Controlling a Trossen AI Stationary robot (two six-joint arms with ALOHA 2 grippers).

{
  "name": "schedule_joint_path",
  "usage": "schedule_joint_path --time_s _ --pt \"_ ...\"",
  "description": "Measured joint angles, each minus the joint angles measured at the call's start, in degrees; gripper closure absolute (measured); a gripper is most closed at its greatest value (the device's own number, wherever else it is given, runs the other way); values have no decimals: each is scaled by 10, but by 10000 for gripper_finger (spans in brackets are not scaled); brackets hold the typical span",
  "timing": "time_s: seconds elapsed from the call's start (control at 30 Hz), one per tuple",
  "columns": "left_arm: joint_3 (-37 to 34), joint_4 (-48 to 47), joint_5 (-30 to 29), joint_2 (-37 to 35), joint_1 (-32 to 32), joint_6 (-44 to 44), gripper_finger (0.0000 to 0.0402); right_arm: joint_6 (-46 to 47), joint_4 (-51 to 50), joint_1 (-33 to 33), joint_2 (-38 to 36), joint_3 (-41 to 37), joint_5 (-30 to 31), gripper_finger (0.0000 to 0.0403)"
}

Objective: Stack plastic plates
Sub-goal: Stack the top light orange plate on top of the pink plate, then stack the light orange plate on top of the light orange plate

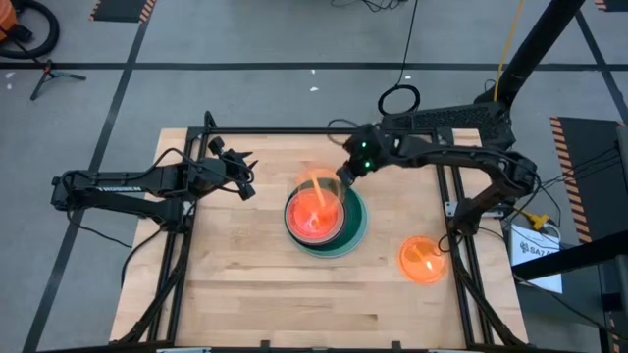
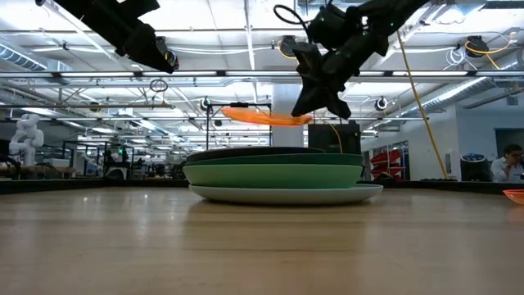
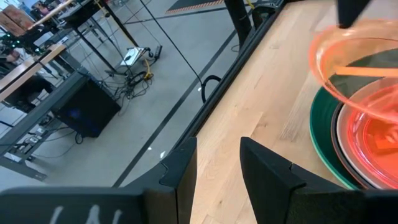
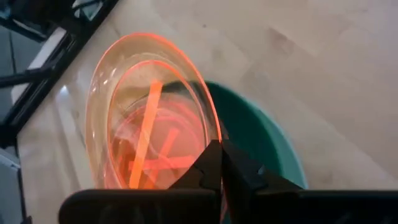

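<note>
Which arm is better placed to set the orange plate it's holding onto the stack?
The right one. The right gripper is shut on the small translucent orange divided plate, held above the stack of round plastic plates. The left gripper waits open and empty, off to the stack's side.

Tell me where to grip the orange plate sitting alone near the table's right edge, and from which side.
Probably grip the lone orange divided plate by its thin raised rim, one finger inside and one outside, coming down from above. It lies flat and shallow, so its sides offer little hold. The right gripper is nearest but holds another orange plate above the stack.
</note>
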Motion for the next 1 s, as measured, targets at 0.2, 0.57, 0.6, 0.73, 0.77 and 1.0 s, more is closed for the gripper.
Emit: schedule_joint_path --time_s 0.2,0.57,0.6,0.73,0.77,1.0 --pt "0 0 0 0 0 0 272 31 -11 61 9 0 43 403" --pt "0 0 0 0 0 0 272 80 -10 112 10 0 110 379" --pt "0 0 0 0 0 0 272 80 -10 115 10 0 118 373" --pt "0 0 0 0 0 0 272 79 -10 119 10 0 124 341" --pt "0 0 0 0 0 0 272 79 -11 119 10 0 123 333" --pt "0 0 0 0 0 -1 272 106 -15 125 6 0 68 301"
